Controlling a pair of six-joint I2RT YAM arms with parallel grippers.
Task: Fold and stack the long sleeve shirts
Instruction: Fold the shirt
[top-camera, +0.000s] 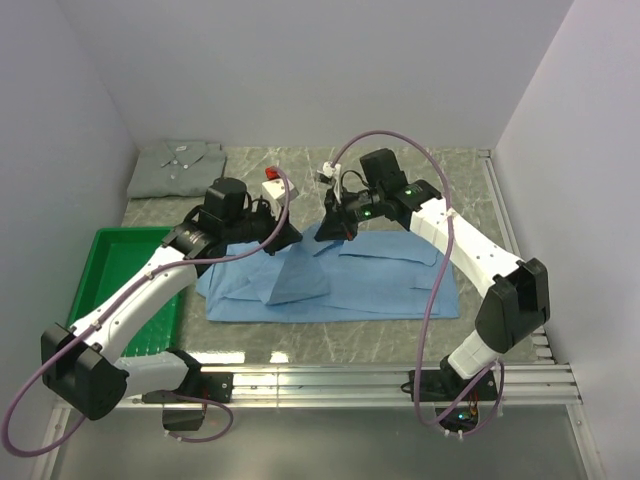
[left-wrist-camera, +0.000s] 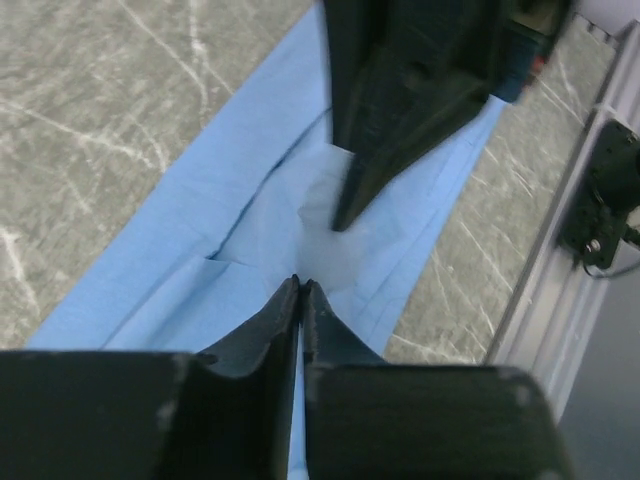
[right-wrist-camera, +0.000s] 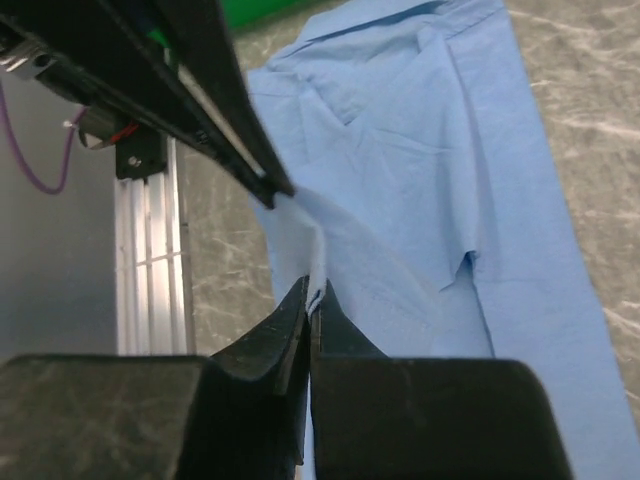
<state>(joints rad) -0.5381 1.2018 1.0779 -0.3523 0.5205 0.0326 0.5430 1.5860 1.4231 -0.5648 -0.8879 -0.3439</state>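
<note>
Left gripper (left-wrist-camera: 301, 288) and right gripper (right-wrist-camera: 314, 292) both pinch blue shirt (top-camera: 345, 285) cloth, jaws closed, arms angled inward over it; tray (top-camera: 112, 265) lies left.

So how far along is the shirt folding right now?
Done: the grey-green shirt lies folded at the back left corner. In hand: left gripper and right gripper both pinch the light blue shirt, spread mid-table. To do: finish folding it, then stack the two.

left arm (top-camera: 140, 295) and right arm (top-camera: 478, 250): white link shells, black joint housings, black bases at the aluminium rail (top-camera: 330, 380). one purple cable (top-camera: 432, 290) loops along each arm from the rail end. green indicator lights (top-camera: 408, 190) mark the right wrist housing. fingers (left-wrist-camera: 260, 340) are black tapered wedges.
</note>
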